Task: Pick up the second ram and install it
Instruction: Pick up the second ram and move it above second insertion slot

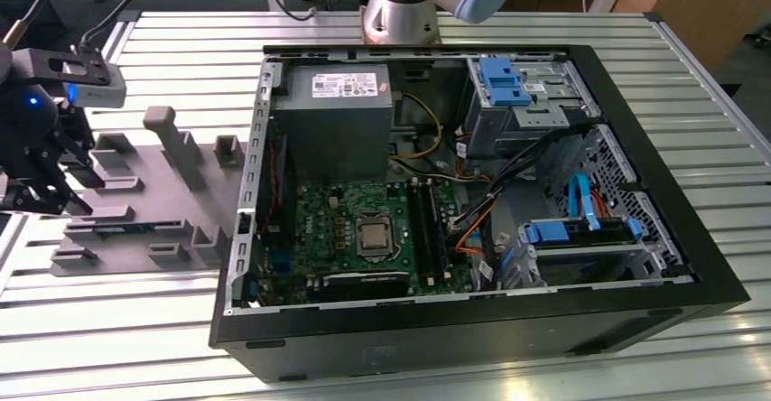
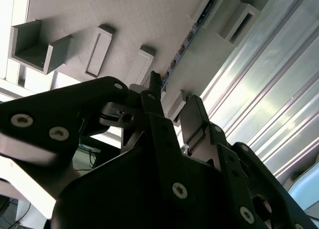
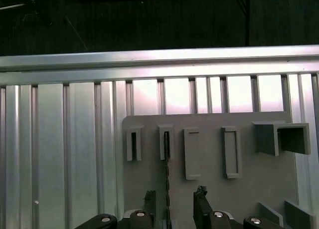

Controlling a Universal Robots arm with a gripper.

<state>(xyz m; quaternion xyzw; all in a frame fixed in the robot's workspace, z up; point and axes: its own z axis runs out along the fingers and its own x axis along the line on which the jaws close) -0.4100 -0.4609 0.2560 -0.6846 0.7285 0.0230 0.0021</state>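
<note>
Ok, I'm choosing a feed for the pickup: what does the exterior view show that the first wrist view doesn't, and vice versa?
The exterior view brings the open computer case with its green motherboard. The first wrist view brings the second ram standing on edge in a slot holder, the open claw straddling it. Both share the grey holder tray and the ribbed metal table.
</note>
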